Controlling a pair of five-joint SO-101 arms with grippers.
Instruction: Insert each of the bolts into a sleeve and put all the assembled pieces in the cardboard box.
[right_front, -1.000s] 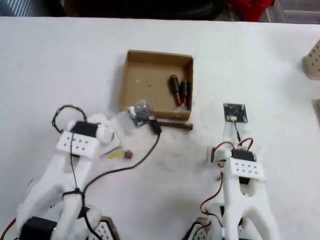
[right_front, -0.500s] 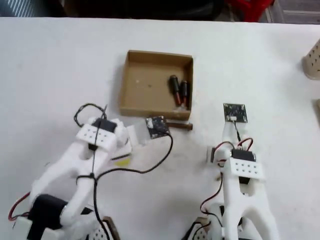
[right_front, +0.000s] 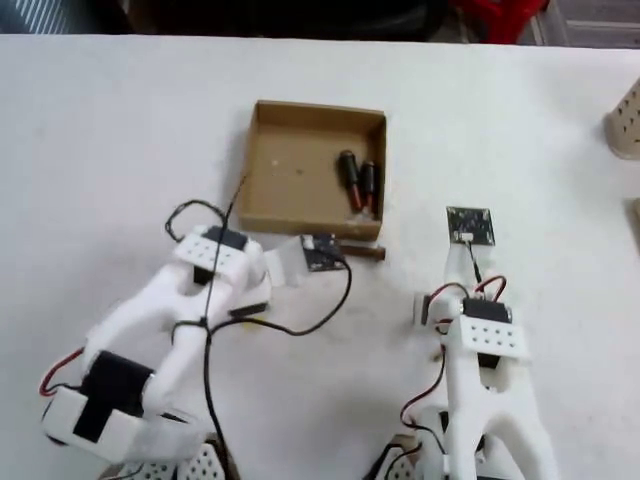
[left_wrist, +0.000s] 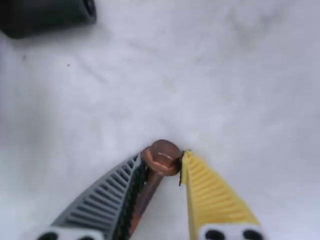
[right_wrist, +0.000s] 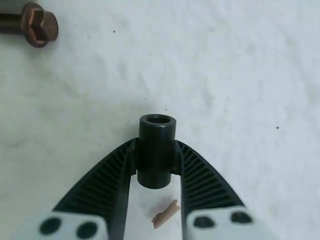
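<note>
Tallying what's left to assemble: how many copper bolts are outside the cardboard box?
2. One bolt is clamped in the left hand; the other bolt lies on the table beside the cardboard box. More may be hidden.

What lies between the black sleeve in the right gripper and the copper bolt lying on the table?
Nothing: in the right wrist view, bare table separates the sleeve and the bolt.

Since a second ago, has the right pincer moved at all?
No. The right pincer stays put, the same gap from the cardboard box in the high view.
</note>
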